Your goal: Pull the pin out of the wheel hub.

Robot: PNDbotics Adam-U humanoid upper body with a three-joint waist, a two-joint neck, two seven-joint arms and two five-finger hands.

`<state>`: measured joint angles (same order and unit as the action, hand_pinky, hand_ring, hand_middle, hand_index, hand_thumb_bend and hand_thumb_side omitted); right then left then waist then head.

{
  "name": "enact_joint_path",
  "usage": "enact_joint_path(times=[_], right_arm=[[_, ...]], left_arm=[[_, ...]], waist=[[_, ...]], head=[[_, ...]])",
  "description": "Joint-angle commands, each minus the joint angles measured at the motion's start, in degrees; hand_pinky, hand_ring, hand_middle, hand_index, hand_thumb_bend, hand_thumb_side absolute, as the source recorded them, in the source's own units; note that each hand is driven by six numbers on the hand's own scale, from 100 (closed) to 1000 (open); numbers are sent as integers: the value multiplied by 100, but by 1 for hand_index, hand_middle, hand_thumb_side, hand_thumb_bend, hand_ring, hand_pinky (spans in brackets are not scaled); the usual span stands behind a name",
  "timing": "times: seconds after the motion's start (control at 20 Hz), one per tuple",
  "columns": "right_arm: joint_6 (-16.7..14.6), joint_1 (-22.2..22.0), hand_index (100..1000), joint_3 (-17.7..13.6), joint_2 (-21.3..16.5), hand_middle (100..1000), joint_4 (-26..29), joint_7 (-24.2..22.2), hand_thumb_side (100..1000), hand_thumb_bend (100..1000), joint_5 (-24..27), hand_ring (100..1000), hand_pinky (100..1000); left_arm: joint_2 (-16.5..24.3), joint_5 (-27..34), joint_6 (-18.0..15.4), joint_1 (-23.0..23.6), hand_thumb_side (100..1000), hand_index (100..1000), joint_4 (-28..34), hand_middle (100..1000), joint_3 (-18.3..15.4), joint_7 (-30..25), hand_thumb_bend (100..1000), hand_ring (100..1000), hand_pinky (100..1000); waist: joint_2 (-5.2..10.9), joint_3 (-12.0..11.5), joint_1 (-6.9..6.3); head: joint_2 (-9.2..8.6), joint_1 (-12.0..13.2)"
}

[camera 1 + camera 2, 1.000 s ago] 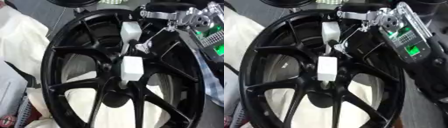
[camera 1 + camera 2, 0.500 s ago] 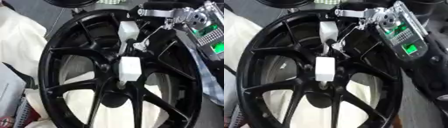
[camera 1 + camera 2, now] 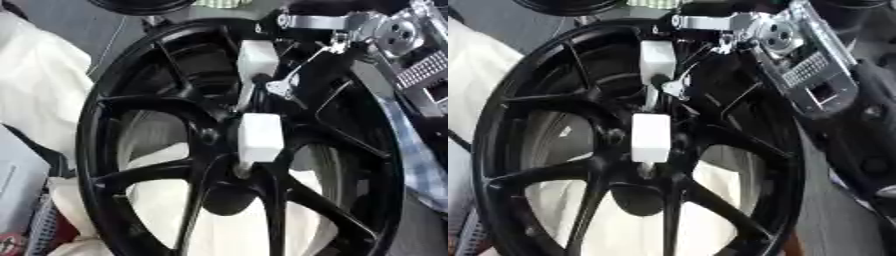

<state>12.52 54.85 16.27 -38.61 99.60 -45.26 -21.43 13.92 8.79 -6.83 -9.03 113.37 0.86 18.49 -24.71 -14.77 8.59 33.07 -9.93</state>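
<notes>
A large black spoked wheel (image 3: 140, 180) fills both views, lying on white cloth. At its hub (image 3: 210, 136) sits a white block (image 3: 260, 137). A second white block (image 3: 256, 59) stands higher, near the upper rim, and a thin pale rod (image 3: 245, 97) runs from it down to the wheel. My right hand (image 3: 773, 34) comes in from the upper right, its silver joints over the wheel's upper rim beside the upper block. Its dark fingers merge with the black spokes, so I cannot see how they stand. My left hand shows in neither view.
White cloth (image 3: 44, 85) spreads under and to the left of the wheel. A grey box (image 3: 16, 185) stands at the lower left edge. A bluish cloth (image 3: 422, 167) lies along the right side. Another dark round object (image 3: 140, 5) shows at the top edge.
The two white blocks and the wheel stay where they were. The green light on my right forearm panel no longer shows; the arm has barely shifted.
</notes>
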Motion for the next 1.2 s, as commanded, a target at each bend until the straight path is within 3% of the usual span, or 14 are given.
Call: enact_joint_path(times=[0.05, 0.75, 1.2], right_arm=[[30, 93, 328, -128, -219, 236, 77, 3, 244, 100, 117, 537, 708], [314, 80, 258, -290, -335, 161, 252, 130, 242, 100, 410, 515, 694], [444, 84, 258, -638, -603, 159, 576, 599, 227, 100, 731, 514, 700]], left_arm=[[8, 12, -4, -39, 805, 817, 122, 620, -8, -25, 123, 670, 693], [13, 36, 2, -39, 803, 817, 122, 620, -34, -18, 128, 672, 696], [5, 55, 10, -40, 802, 816, 122, 619, -43, -26, 131, 671, 697]], waist=[[169, -10, -37], [242, -48, 1], [295, -74, 21]], head=[[-39, -14], [-4, -19], [21, -52]])
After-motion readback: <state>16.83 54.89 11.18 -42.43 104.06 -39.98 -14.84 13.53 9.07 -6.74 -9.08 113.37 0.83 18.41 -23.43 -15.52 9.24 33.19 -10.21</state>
